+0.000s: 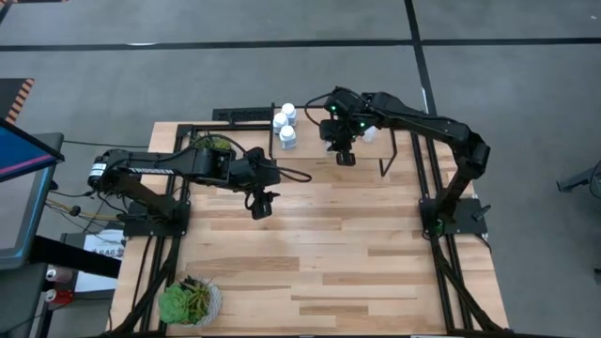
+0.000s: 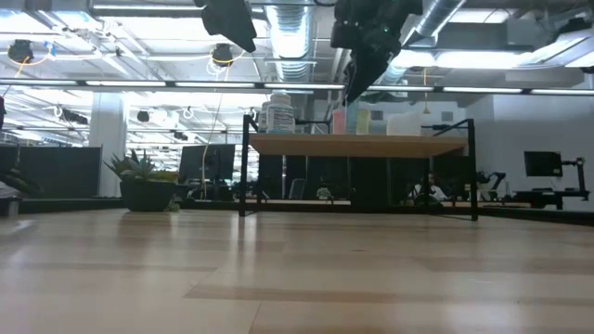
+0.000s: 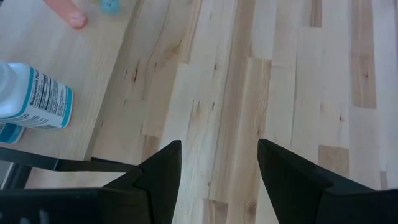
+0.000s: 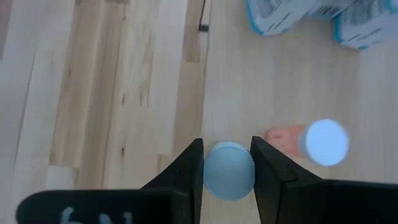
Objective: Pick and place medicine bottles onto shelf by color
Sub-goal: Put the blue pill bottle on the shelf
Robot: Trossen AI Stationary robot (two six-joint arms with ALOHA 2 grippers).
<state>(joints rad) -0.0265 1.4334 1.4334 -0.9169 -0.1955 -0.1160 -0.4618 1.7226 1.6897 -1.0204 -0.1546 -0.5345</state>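
Note:
The shelf (image 1: 310,155) stands at the table's far side. Three white bottles (image 1: 285,124) stand on its left end and also show in the low view (image 2: 276,113). My right gripper (image 4: 227,163) hangs over the shelf, pointing down, shut on a pale white-capped bottle (image 4: 229,170). A small reddish bottle (image 4: 311,140) stands on the shelf right beside it. In the low view a pink bottle (image 2: 339,121) and a pale bottle (image 2: 362,121) stand on the shelf under this gripper (image 2: 353,93). My left gripper (image 1: 261,205) is open and empty above the table, near the shelf's left front leg. My right gripper has the pale bottle's round cap (image 4: 229,180) between its two fingers, one on each side, coming from above and pointing down. The cap fills the gap. The bottle is upright; the cap hides its body, and I cannot tell whether its base rests on the shelf.
A potted plant (image 1: 191,300) stands at the table's near left corner and another (image 1: 216,144) at the far left, behind my left arm. Bare planks (image 1: 357,253) lie between the shelf and the near edge. A monitor (image 1: 19,155) stands left of the table.

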